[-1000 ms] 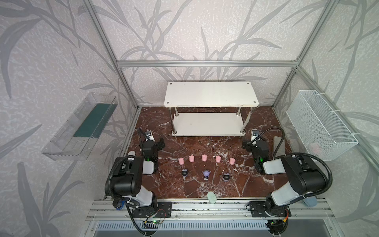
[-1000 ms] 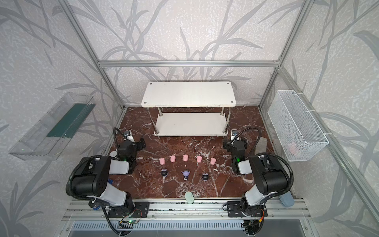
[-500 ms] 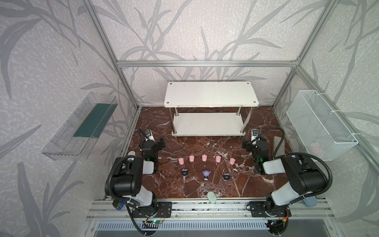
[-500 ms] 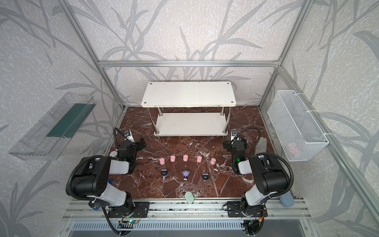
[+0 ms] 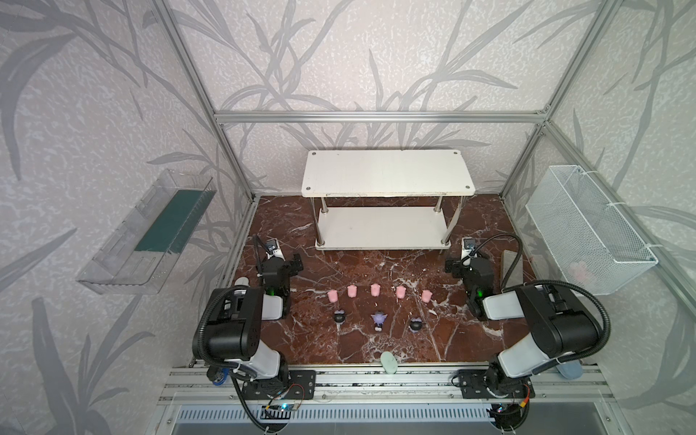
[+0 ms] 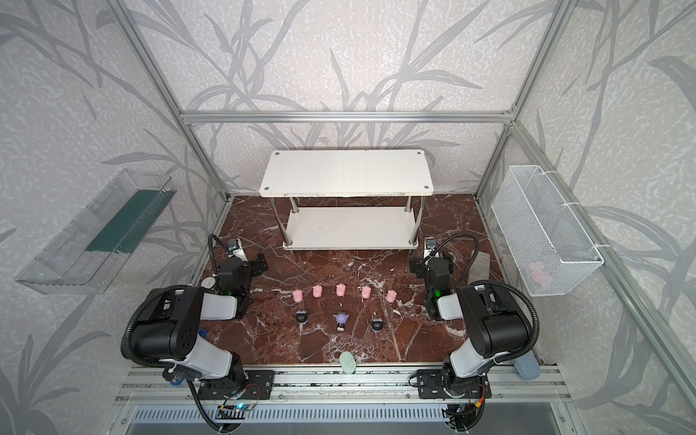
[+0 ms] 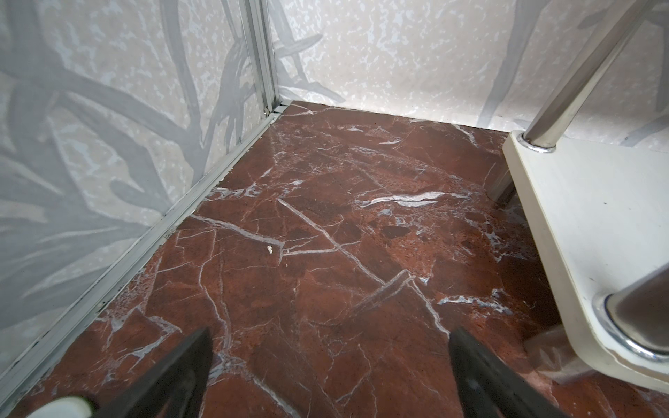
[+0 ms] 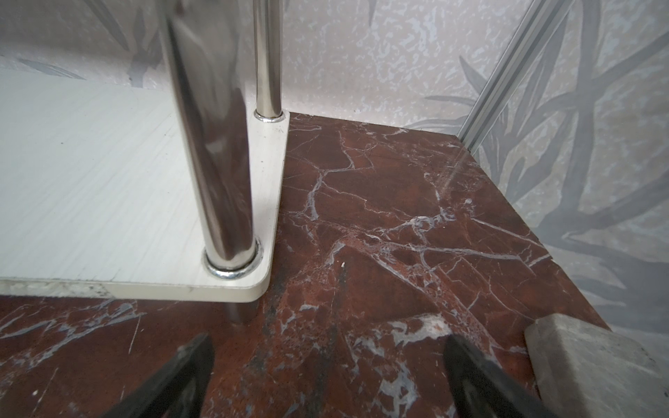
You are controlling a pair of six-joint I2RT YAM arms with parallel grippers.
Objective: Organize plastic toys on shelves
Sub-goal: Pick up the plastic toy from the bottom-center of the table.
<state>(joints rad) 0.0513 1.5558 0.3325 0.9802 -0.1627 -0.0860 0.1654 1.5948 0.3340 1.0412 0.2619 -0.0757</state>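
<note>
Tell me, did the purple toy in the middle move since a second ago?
No. The purple toy sits in the same spot, straight in front of the middle pink pig and the white shelves.

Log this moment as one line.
left fingers open, empty | right fingers open, empty | five pink pigs, three figurines on floor | shelves hold nothing

Five pink pigs [image 5: 374, 290] stand between three figurines [image 5: 378, 320] (two black, one purple) and white shelves [image 5: 388, 173].

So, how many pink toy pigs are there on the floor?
5 pigs in one row on the floor, between the shelf and the three darker figures. None seems hidden.
</note>
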